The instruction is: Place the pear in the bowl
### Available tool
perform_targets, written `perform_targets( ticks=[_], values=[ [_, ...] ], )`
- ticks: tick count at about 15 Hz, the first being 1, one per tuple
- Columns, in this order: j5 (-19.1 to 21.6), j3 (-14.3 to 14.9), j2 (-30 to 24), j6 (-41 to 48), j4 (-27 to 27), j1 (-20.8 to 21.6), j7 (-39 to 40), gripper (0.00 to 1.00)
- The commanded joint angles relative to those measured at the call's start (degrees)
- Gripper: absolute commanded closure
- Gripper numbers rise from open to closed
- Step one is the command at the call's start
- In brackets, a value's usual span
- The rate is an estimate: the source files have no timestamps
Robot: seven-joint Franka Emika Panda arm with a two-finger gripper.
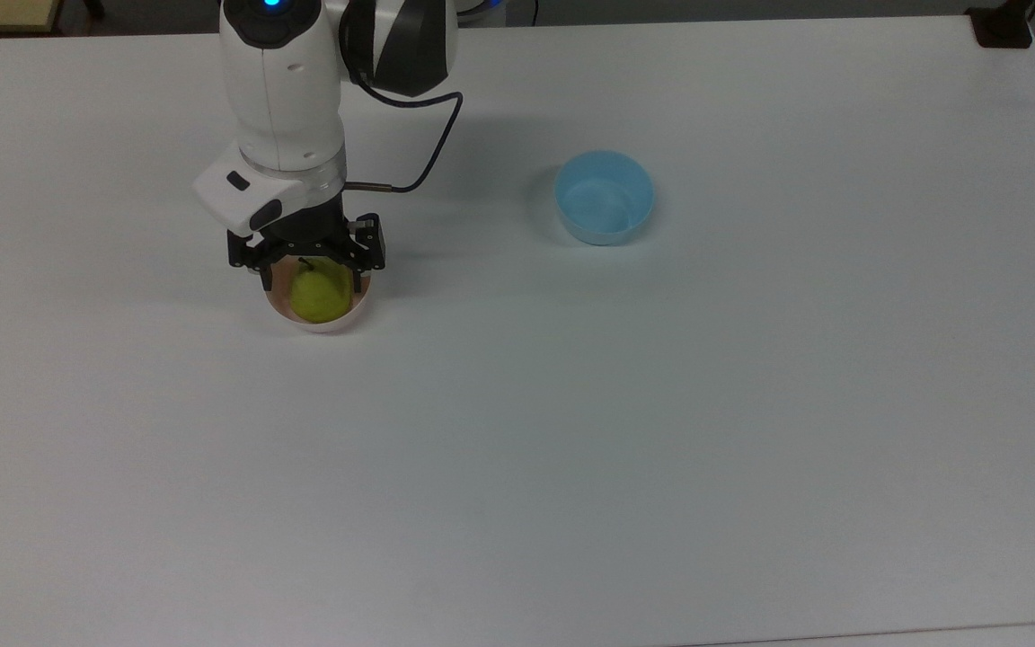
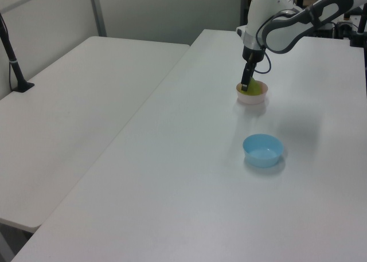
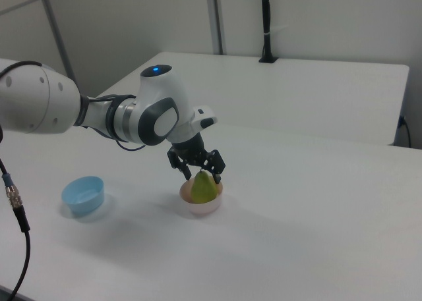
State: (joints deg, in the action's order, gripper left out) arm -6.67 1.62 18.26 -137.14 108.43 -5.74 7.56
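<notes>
On the white desk (image 1: pixel 661 431), left part of the top view, the pear (image 1: pixel 320 295) sits in the bowl (image 1: pixel 338 320). It is directly under the end effector (image 1: pixel 312 283), stem up, and the fingers are spread on both sides.

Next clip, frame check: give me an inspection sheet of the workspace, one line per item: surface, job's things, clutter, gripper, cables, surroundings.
Surface: white table, bare apart from two bowls.
Job's things: pear sits inside the pink bowl, stem up.
Clutter: light blue bowl, empty, apart from the pink one toward the top view's right.
Gripper: gripper open, fingers on either side of the pear at the bowl's rim.
Cables: black cable loops from the arm's wrist; another hangs at the right view's left edge.
Surroundings: second white table alongside, with a black clamped pole.
</notes>
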Motion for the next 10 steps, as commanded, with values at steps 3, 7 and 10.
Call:
perform_targets(
  ticks=[3,7,10],
  values=[
    [-1.3,0.1,-2.7,5.3,-2.5,0.1,-1.6,0.0],
    [-1.1,0.1,-4.3,19.9,-11.3,0.2,-1.6,0.0],
    [-0.5,0.1,-6.1,31.0,-17.4,0.4,-1.5,0.0]
  ],
)
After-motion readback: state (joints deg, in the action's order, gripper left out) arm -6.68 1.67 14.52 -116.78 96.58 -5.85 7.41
